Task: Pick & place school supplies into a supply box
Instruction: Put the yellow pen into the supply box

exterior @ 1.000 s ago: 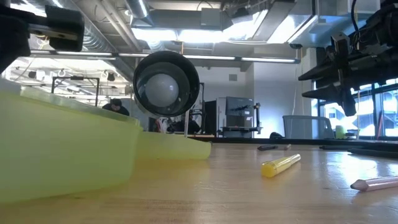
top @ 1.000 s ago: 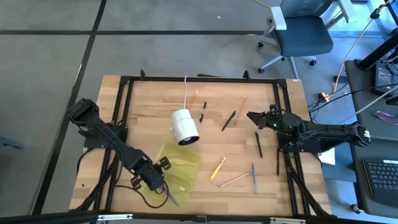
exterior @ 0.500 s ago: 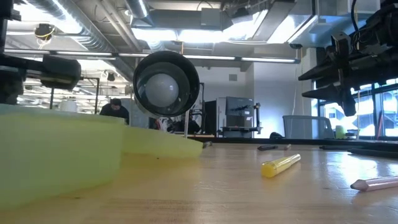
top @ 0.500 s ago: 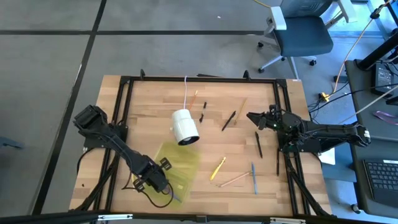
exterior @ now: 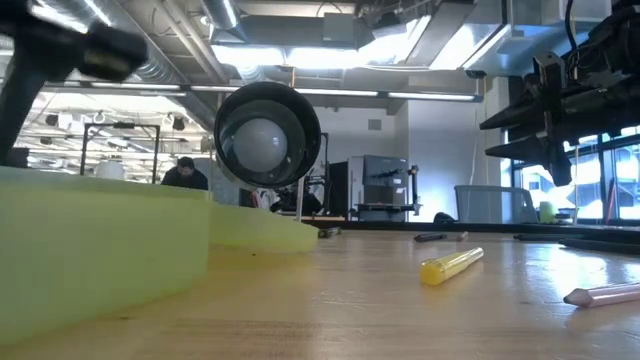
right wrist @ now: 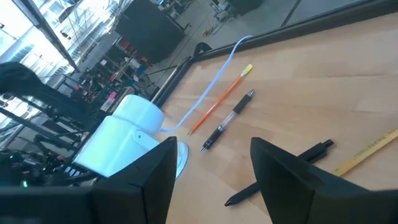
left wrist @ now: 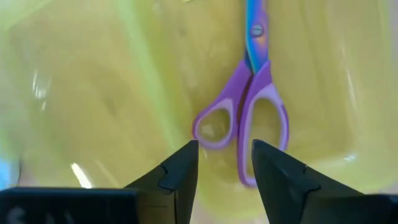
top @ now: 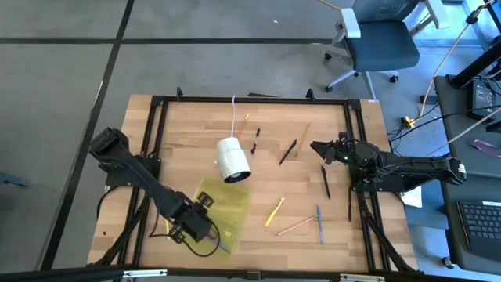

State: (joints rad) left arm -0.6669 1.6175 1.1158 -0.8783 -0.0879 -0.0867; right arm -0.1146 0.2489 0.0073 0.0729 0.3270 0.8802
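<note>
The supply box (top: 232, 202) is a translucent yellow-green case lying open near the table's near-left part. The purple-handled scissors (left wrist: 247, 118) lie flat on its floor. My left gripper (top: 196, 229) hangs open over the box's near end, and its fingers (left wrist: 186, 163) stand just above the scissors' handles without touching them. My right gripper (top: 315, 146) waits open above the table's right part. Loose on the wood lie a yellow pen (top: 274, 211), a wood-coloured pencil (top: 294, 227), a grey pen (top: 319, 223), black pens (top: 288, 151) and an orange pencil (right wrist: 219, 99).
A white cylinder (top: 232, 159) on a cord lies just beyond the box, toward the table's far side. Two more black pens (top: 325, 182) lie near the right arm. A black frame (top: 156, 102) runs round the table. A person (exterior: 186, 174) shows far off in the room.
My left gripper has shifted slightly over the box's near end. In the low view the box's near wall has sunk lower and moved a little sideways. The right arm has kept still.
</note>
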